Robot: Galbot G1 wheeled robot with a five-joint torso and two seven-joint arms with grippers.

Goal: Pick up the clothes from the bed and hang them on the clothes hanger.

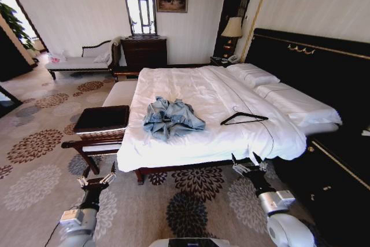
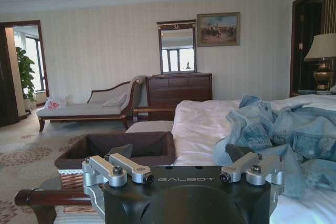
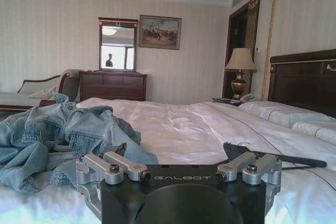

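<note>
Bedroom, white double bed (image 1: 219,93) frame centre. Crumpled denim jacket (image 1: 172,118) mid-mattress; black hanger (image 1: 243,118) to its right, apart. Left gripper (image 1: 97,180) lower left, right gripper (image 1: 250,165) lower right: both spread wide, empty.

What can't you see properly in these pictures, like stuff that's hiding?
- Jacket: lies crumpled on the bed, so its own folds hide the sleeves and collar in every view.
- Hanger: in the right wrist view the right gripper covers its near end.
- Basket: the left gripper blocks its front in the left wrist view, and its inside is too dark to tell.
</note>
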